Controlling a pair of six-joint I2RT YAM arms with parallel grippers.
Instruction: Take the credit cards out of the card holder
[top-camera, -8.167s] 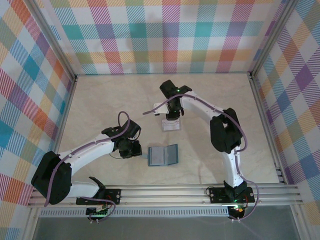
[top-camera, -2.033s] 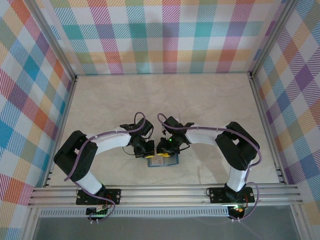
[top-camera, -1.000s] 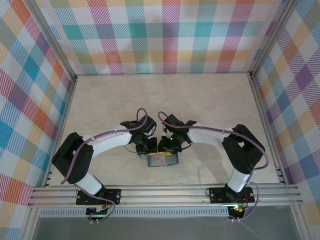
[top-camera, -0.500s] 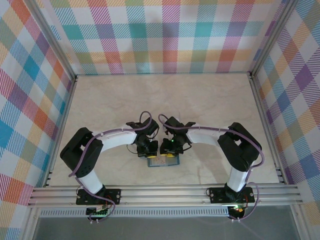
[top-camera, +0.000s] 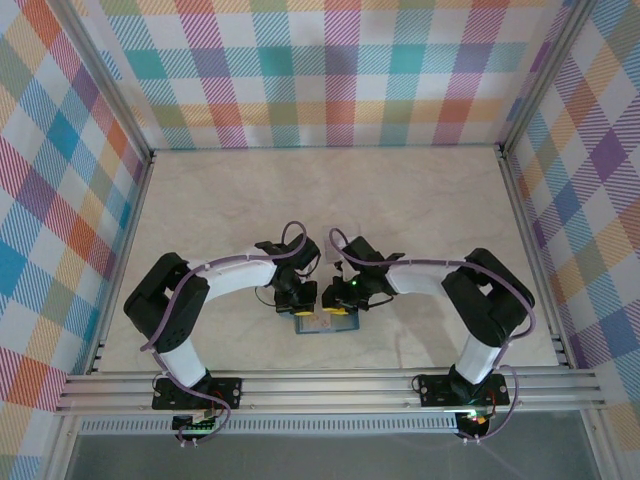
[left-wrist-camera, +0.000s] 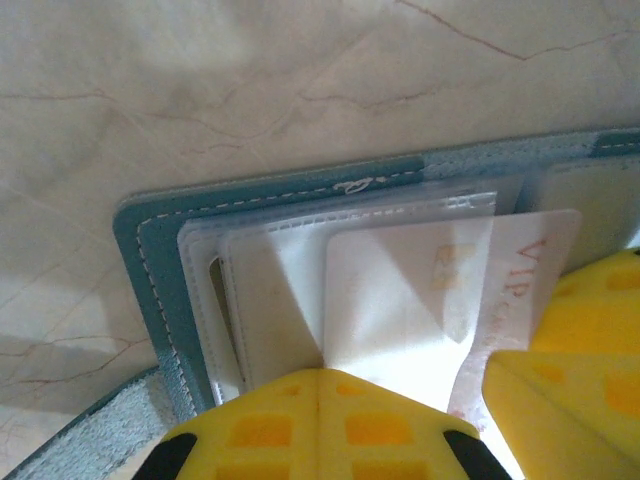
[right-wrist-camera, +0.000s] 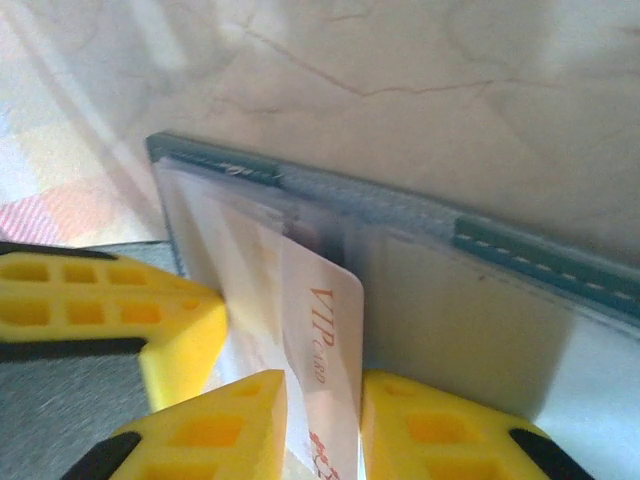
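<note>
The teal card holder (top-camera: 326, 326) lies open on the table between both grippers. In the left wrist view its teal stitched edge (left-wrist-camera: 140, 250) frames clear pockets. My left gripper (left-wrist-camera: 320, 375) is shut, its yellow tips pressed down on the pocket side. A pale credit card (left-wrist-camera: 520, 280) printed "VIP card" sticks partway out of a pocket. My right gripper (right-wrist-camera: 320, 385) is closing on this card (right-wrist-camera: 325, 330), one yellow finger at each face. The dark card is out of view.
Marbled beige table (top-camera: 220, 210) stretches all around, fenced by checked walls and a metal rail (top-camera: 330, 385) at the near edge. A small pale flat piece (top-camera: 334, 233) peeks out beside the right forearm. The two wrists nearly touch over the holder.
Eight seconds ago the right gripper was farther back over a pale card and the left beside the holder. Both have come onto the holder; in the last second they barely shifted.
</note>
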